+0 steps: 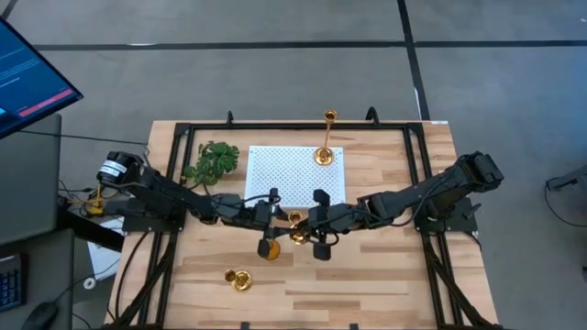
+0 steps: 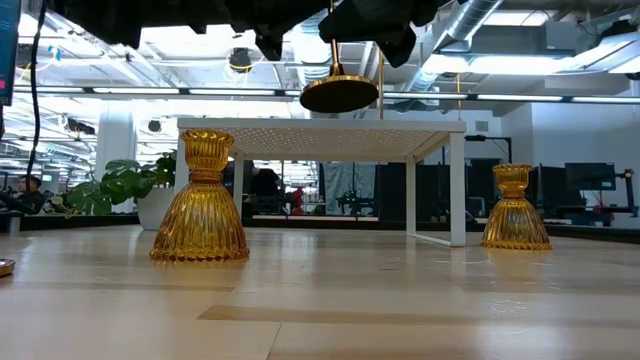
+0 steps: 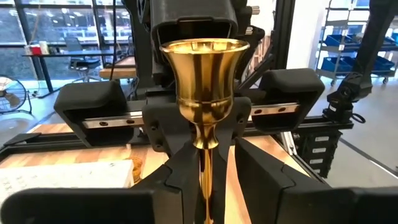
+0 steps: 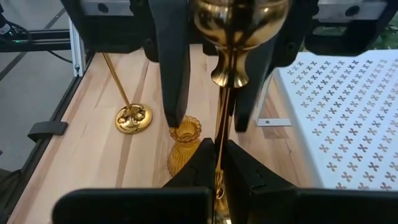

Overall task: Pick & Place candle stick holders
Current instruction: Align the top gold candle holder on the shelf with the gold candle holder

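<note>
Right hand closed on slim candle holder's stem, lifted

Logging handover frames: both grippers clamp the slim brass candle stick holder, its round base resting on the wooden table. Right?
Not quite. Only the right gripper clamps the slim brass candle stick holder, and its round base hangs in the air, clear of the wooden table; the low view shows it.

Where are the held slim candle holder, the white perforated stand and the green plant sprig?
held slim candle holder (image 3: 204, 68): left wrist view, on its flared cup.
white perforated stand (image 1: 284, 174): high view, on its bare top.
green plant sprig (image 1: 213, 159): high view, on its leaves.
</note>
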Motion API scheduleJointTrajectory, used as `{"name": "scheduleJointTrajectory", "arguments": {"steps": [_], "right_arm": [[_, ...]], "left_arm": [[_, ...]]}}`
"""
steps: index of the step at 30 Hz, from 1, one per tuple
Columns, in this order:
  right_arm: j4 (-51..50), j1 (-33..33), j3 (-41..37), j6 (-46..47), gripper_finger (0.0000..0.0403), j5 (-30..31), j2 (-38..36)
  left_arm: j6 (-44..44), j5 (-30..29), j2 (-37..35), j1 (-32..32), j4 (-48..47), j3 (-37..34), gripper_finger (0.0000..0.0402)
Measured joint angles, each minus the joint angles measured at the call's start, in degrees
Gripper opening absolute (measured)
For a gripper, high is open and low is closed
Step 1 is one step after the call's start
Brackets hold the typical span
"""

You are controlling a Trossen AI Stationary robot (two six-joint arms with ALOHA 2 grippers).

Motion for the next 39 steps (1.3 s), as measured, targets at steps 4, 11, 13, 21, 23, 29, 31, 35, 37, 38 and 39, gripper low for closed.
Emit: {"name": "scheduleJointTrajectory", "arguments": {"steps": [4,11,13,21,23,29,31,35,37,38,39], "right_arm": [[0.1,0.1,0.0,0.0,0.0002,0.1,0.0],[0.2,0.1,0.0,0.0,0.0002,0.1,0.0],[0.2,0.1,0.0,0.0,0.0002,0.1,0.0],[0.2,0.1,0.0,0.0,0.0004,0.0,0.0],[0.2,0.1,0.0,0.0,0.0004,0.1,0.0],[0.2,0.1,0.0,0.0,0.0005,0.1,0.0],[0.2,0.1,0.0,0.0,0.0007,0.0,0.0],[0.2,0.1,0.0,0.2,0.0028,-0.8,0.0],[0.2,0.0,0.0,0.3,0.0043,-2.4,0.0],[0.1,0.0,0.0,0.3,0.005,-3.3,0.0],[0.0,0.0,0.0,0.3,0.0056,-4.4,-0.1]], "left_arm": [[0.4,0.2,1.5,0.0,2.7,0.0,0.0102],[0.4,0.2,1.5,0.0,2.9,0.0,0.0093],[0.4,0.1,1.5,0.0,2.9,0.0,0.0084],[0.4,0.0,1.5,0.0,3.0,0.0,0.004],[0.4,0.0,1.5,0.0,3.0,0.0,0.0032],[0.4,0.1,1.5,0.0,3.0,0.0,0.0028],[0.5,0.1,1.5,0.0,3.0,0.0,0.0029],[1.1,0.4,1.5,0.0,3.0,0.0,0.0024],[1.3,0.6,1.5,0.0,3.0,0.0,0.0022],[1.3,0.8,1.5,-0.1,3.0,0.0,0.0022],[1.3,0.9,1.5,-0.1,3.0,0.0,0.0022]]}}
